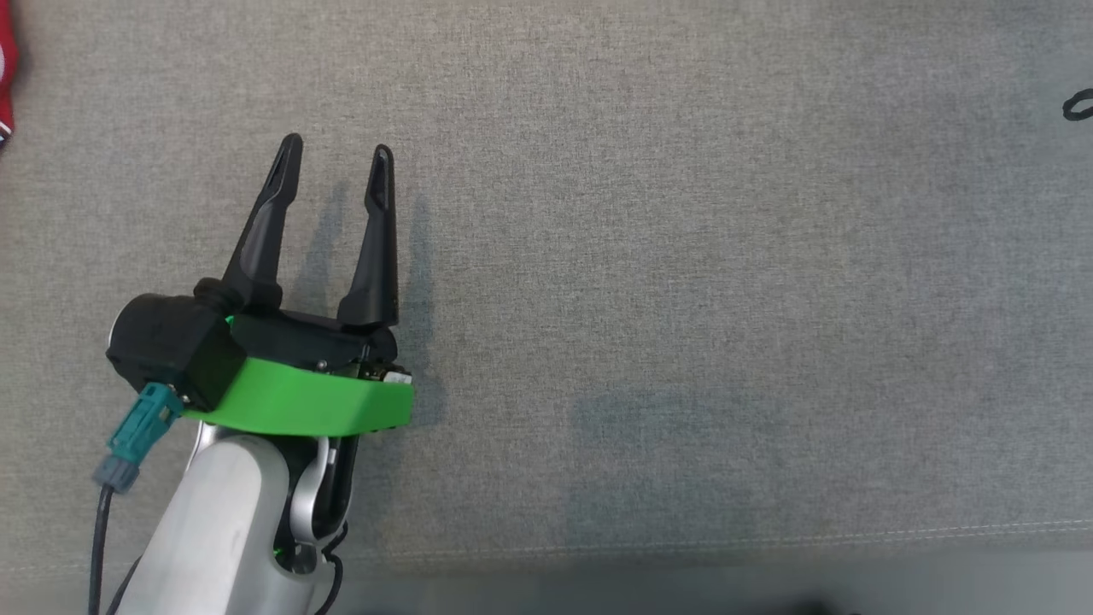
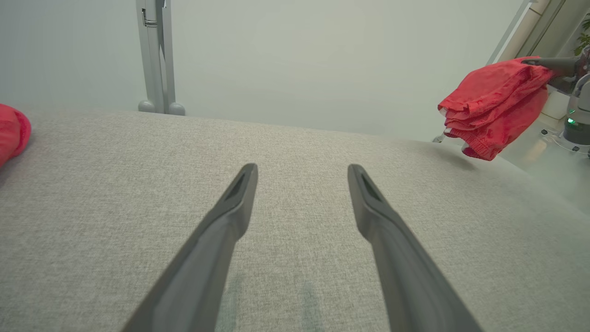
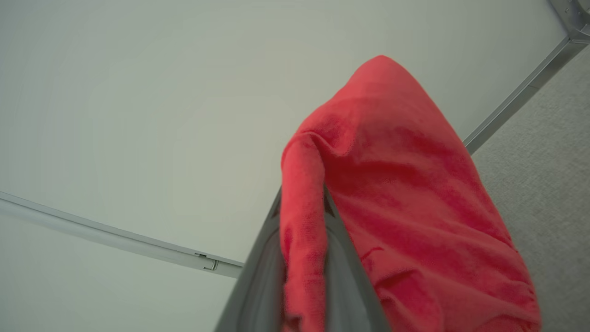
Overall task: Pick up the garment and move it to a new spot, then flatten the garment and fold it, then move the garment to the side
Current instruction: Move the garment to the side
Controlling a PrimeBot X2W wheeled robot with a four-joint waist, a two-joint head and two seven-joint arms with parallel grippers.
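Note:
The garment (image 3: 405, 203) is a red cloth that hangs bunched in the air, pinched between my right gripper's (image 3: 302, 207) two shut fingers. In the left wrist view the garment (image 2: 493, 106) dangles over the far right corner of the grey fabric table (image 2: 295, 147), held from the right by the right gripper (image 2: 537, 62). My left gripper (image 1: 336, 147) hovers low over the table's left part, open, with nothing between its fingers; the left wrist view shows this gripper (image 2: 302, 168) the same way.
Another red cloth (image 1: 4, 77) lies at the table's far left edge, and the left wrist view also catches this cloth (image 2: 11, 133). A small black loop (image 1: 1078, 106) sits at the right edge. The table's front seam (image 1: 768, 540) runs along the bottom. A metal post (image 2: 156, 55) stands behind the table.

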